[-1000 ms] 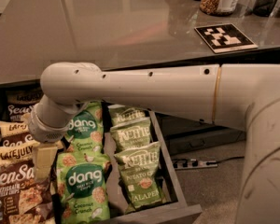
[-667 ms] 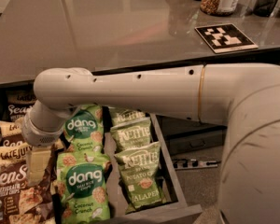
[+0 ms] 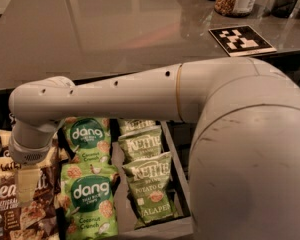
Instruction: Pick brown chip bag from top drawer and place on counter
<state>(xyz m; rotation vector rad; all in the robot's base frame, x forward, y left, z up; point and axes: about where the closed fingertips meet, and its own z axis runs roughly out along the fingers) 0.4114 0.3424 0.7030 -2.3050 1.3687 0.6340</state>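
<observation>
Tool (image 3: 28, 185) at 8 o'clock, aimed down onto brown Sea Salt chip bag (image 3: 14, 218) in top drawer (image 3: 176, 170) for pickup; it is empty; cannot tell whether it is open or closed.

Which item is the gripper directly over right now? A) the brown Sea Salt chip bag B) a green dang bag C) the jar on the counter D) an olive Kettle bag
A: the gripper hangs over the brown chip bag at the picture-left end of the top drawer. The dang bags and Kettle bags lie further toward picture right.
</observation>
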